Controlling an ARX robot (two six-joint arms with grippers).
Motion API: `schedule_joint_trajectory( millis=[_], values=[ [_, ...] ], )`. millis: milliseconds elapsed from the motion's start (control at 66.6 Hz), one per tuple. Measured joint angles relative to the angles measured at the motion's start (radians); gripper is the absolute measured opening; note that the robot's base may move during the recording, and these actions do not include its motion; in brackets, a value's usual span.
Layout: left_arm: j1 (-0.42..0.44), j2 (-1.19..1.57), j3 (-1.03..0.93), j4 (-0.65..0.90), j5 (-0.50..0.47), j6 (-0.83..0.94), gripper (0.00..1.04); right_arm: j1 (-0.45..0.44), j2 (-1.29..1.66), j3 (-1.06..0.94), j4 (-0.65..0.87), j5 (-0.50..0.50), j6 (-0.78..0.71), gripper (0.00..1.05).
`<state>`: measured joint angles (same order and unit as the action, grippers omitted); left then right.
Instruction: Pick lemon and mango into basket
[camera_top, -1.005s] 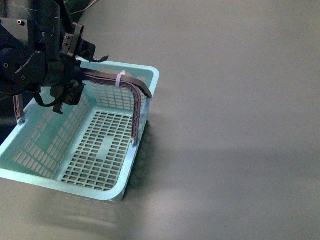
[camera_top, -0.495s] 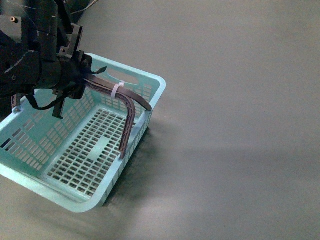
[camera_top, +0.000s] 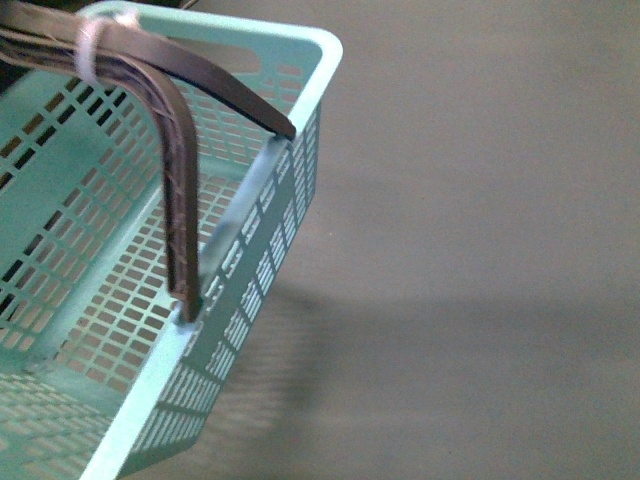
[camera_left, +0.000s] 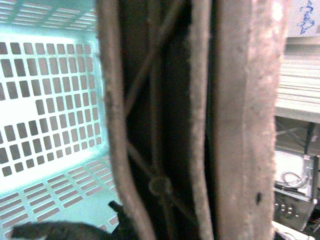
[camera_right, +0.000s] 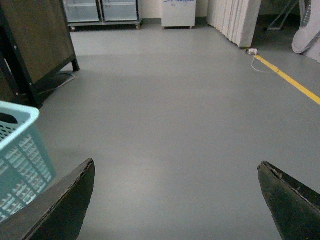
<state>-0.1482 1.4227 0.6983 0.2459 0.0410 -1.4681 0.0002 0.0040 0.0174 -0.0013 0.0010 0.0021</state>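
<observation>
The light aqua basket (camera_top: 300, 150) fills the left of the front view, lifted close to the camera and tilted. Its brown handles (camera_top: 175, 150), bound with a white zip tie (camera_top: 90, 45), run off the top left corner, where my left gripper is out of frame. In the left wrist view the brown handles (camera_left: 240, 125) fill the frame right at the camera, with the basket's grid wall (camera_left: 50, 100) behind; the gripper is shut on them. My right gripper (camera_right: 175, 200) is open and empty over grey floor, the basket's corner (camera_right: 22, 150) beside it. The lemon and the mango are out of view.
Grey floor (camera_top: 480, 250) lies to the right of the basket. The right wrist view shows a dark wooden cabinet (camera_right: 35, 45), a yellow floor line (camera_right: 295, 82), a white curtain (camera_right: 235, 20) and glass-fronted units (camera_right: 102, 11) far off.
The basket has risen and swung toward the camera, going from resting low at the left to filling the left of the front view. The left arm has left the frame.
</observation>
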Motion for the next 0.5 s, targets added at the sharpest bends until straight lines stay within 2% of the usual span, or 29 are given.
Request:
schedule_joint_trajectory(
  millis=[225,495],
  values=[
    [0.078,-0.323,-0.011,-0.198,0.023,-0.011,0.15,0.0,0.0,0.0,0.0,0.0,0.0,0.96],
    [0.085,-0.383,-0.01,-0.219,0.064,-0.031,0.14,0.0,0.0,0.0,0.0,0.0,0.0,0.96]
  ],
)
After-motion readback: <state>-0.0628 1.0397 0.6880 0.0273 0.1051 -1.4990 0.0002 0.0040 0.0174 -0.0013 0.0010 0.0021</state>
